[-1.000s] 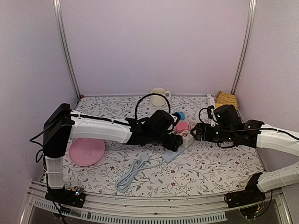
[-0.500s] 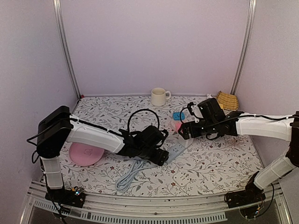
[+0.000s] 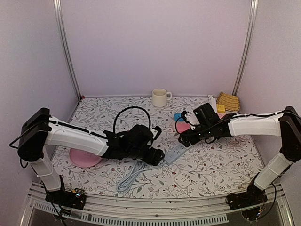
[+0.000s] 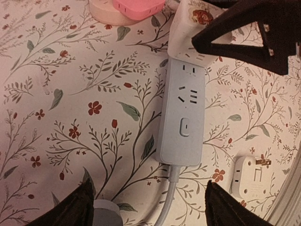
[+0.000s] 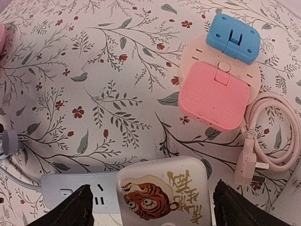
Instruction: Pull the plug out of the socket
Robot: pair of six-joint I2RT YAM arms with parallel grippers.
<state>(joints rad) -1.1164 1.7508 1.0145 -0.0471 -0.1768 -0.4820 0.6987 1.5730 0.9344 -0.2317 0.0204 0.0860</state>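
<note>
**Tiger plug seated in the strip, both end effectors spread**

At the left of the floral-printed worktop point(image 3: 221, 160) lies one smooth, round pink plate point(image 3: 87, 157). The left end effector point(image 4: 149, 197) is released. Its fingers are wide apart above the cable end of the one power strip point(image 4: 182, 117), a pale grey-blue plastic oblong with rounded corners and an oval button. One white cable point(image 3: 131, 174) loops from the strip toward the near edge.

The plug point(image 5: 162, 190), a white rounded block bearing a tiger picture, sits in the strip's far end. The right end effector point(image 5: 148, 197) is also released, with a finger on each side of the plug and a gap showing on one side.

Just beyond are one square pink adapter point(image 5: 214, 99) on a pale round disc and one blue adapter point(image 5: 233, 37). One coiled pink cord point(image 5: 273, 136) lies beside them. One small white adapter point(image 4: 251, 176) lies loose.

At the rear stand one cream mug point(image 3: 160, 97) and, rightmost, one yellow woven basket point(image 3: 229, 100). I cannot tell the contents of either.
</note>
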